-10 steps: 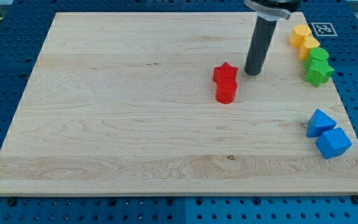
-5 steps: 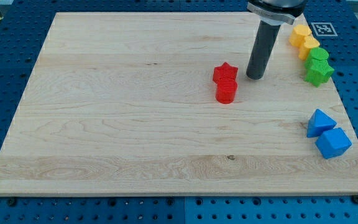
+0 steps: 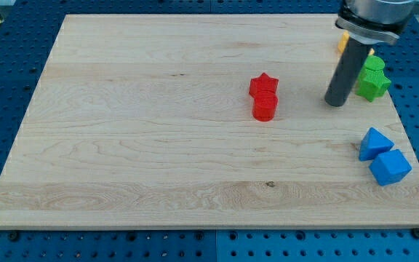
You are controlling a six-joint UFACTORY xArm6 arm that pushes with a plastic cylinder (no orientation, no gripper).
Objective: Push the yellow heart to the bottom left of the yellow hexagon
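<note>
My tip rests on the board at the right, just left of the green star and a little below the yellow blocks. The rod and arm hide most of the two yellow blocks at the view's top right; only a yellow sliver shows left of the rod and another right of it. I cannot tell heart from hexagon in this frame. A second green block sits just above the green star.
A red star and a red cylinder-like block touch near the board's middle. A blue triangle and a blue cube sit at the lower right, near the board's right edge.
My tip has moved to the view's right and slightly down, from beside the red star to beside the green star. The rod now covers the yellow blocks. No block has moved.
</note>
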